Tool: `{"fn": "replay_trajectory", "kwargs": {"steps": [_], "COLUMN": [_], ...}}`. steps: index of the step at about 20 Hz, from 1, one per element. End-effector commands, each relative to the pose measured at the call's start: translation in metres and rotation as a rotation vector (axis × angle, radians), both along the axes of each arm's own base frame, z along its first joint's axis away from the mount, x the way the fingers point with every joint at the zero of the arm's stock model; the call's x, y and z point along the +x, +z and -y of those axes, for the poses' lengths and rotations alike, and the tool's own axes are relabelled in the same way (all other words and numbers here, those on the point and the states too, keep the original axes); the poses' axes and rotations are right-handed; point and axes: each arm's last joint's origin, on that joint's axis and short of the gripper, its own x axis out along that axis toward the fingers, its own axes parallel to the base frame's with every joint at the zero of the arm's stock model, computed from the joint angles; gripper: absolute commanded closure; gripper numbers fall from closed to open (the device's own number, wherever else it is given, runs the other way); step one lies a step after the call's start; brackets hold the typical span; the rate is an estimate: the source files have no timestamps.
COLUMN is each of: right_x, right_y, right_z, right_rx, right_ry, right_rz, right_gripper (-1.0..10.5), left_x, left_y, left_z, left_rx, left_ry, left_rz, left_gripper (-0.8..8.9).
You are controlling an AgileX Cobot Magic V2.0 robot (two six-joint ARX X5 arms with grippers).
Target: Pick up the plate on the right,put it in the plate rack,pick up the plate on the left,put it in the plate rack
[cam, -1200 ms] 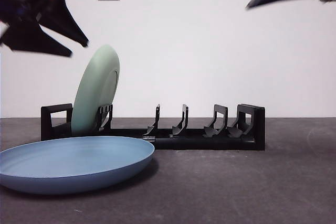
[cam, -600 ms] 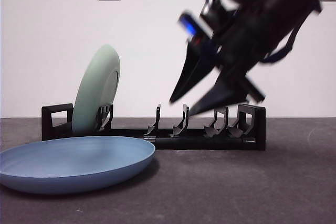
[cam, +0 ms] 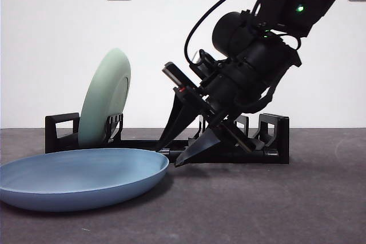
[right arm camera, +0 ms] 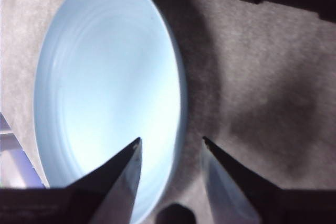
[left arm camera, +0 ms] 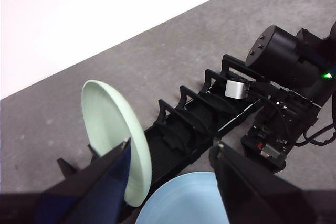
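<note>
One gripper (cam: 171, 151) — right, open beside blue plate (cam: 80, 178).

From my station I read the flat plate (cam: 80, 176) as plain pale blue, almost white where light hits it in the right wrist view. The plate standing in the rack (cam: 106, 96) is a soft mint green, unpatterned. The plate rack (cam: 269, 155) is solid black. The table (cam: 274, 204) is dark grey and faintly mottled, the wall (cam: 160, 38) white. The right gripper (cam: 171, 152) is black, with what I take to be a small red spot on its body and a green light higher up the arm.
</note>
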Motion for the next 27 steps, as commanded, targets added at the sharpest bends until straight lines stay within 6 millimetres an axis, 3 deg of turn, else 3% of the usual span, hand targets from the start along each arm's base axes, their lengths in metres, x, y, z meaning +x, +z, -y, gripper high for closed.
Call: {"fn": "replay_trajectory", "kwargs": {"steps": [1,3,6,11,15,20,23,27], "right_x": [0.0,-0.002,-0.007,-0.014,-0.019,-0.031,-0.037,-0.042], "right_y": [-0.011,-0.016,-0.018,-0.011,0.02,0.074,0.098,0.115], "right_z": [-0.006,-0.01,-0.017,-0.018,-0.006,0.026,0.049,0.073], "right_rx": [-0.012,-0.023,-0.04,-0.059,-0.07,-0.145,-0.14,-0.146], "right_ry": [0.001,0.009,0.016,0.02,0.012,-0.066,-0.105,-0.152], "right_rz": [-0.036,-0.051,-0.053,-0.068,-0.021,0.126,0.152,0.16], "right_gripper": [8.3,8.3,9.6,9.6,9.6,9.6,9.6,9.6], "left_x": [-0.001,-0.001,-0.001,-0.001,-0.003,-0.015,-0.027,-0.04], "left_y": [-0.001,-0.002,-0.003,-0.004,-0.007,-0.012,-0.017,-0.031], "left_z": [0.0,0.0,-0.001,-0.001,-0.001,0.013,0.032,0.07], "left_rx": [0.019,0.028,0.033,0.047,0.089,0.161,0.208,0.335], "left_ry": [0.004,0.005,0.011,0.028,0.003,-0.241,-0.351,-0.457], "left_rz": [-0.001,-0.014,-0.018,-0.028,-0.043,-0.044,-0.056,-0.054], "left_gripper": [5.54,5.54,5.54,5.61,5.61,5.61,5.61,5.61]}}
